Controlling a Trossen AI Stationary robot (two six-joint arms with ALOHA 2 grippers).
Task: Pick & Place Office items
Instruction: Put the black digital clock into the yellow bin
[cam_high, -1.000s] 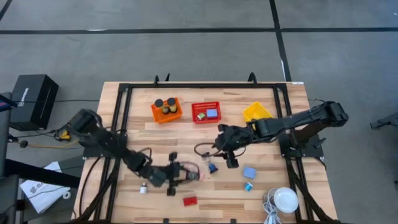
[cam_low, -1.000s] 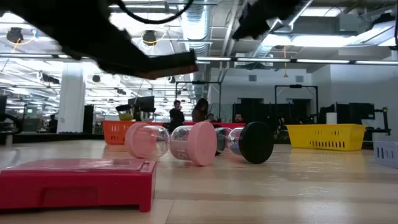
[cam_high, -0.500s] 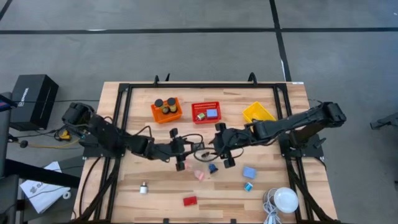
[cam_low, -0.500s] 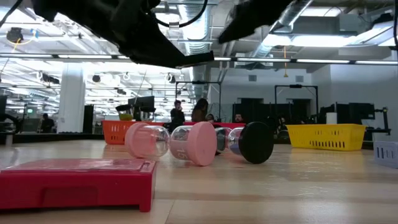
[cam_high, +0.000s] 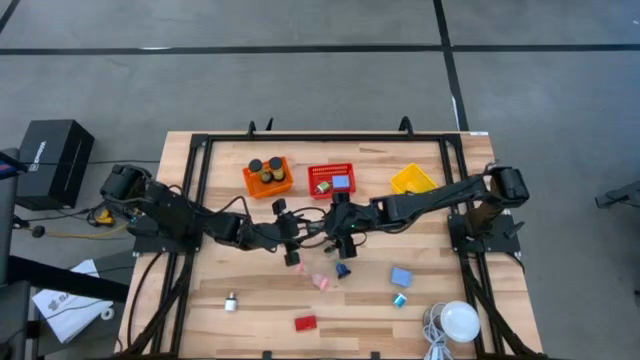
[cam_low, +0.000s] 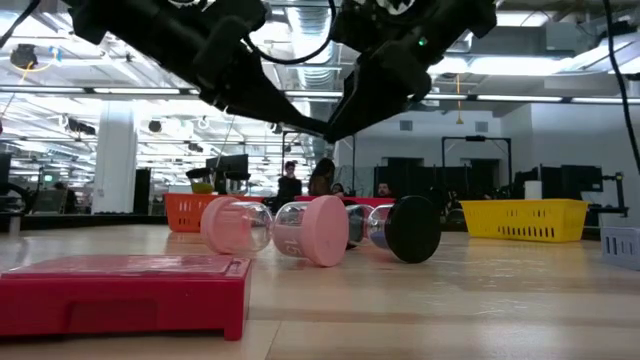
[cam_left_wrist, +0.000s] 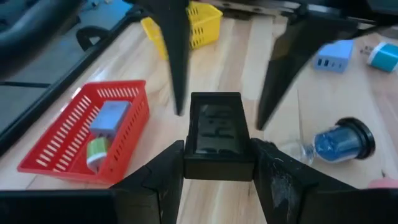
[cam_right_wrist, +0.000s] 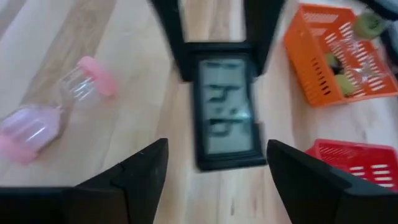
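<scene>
- Left gripper (cam_high: 288, 243): over mid-table, its jaws closed on a black clock (cam_left_wrist: 216, 132) with a grey display; you can see both fingers (cam_left_wrist: 158, 174) pressing its sides in the left wrist view.
- Right gripper (cam_high: 337, 235): at the left gripper's 3 o'clock, facing it. Its jaws stand wide, one on either side of the clock's far end, not yet touching it and holding nothing.
- Judged step: a mid-air handover, left to right.
- Risk 1: if you release the left before the right has closed, the clock drops onto the pieces below.
- Risk 2: the right fingers (cam_right_wrist: 140, 177) straddle only the clock's end; a shallow pinch could let it pivot out.
- Risk 3: the two grippers are nearly nose to nose, so a further advance could knock them together.
- Count, baskets: three along the table's 12 o'clock edge, orange (cam_high: 267, 177), red (cam_high: 331, 181), yellow (cam_high: 411, 180).
- Count, loose items on the table at 6 o'clock of the grippers: two pink timers (cam_high: 321, 282), one dark-capped timer (cam_high: 342, 270), one blue block (cam_high: 401, 277), one teal piece (cam_high: 399, 300), one red flat block (cam_high: 305, 323), one small white piece (cam_high: 230, 301).
- Also: one white dome (cam_high: 460, 322) at the 5 o'clock corner.
</scene>
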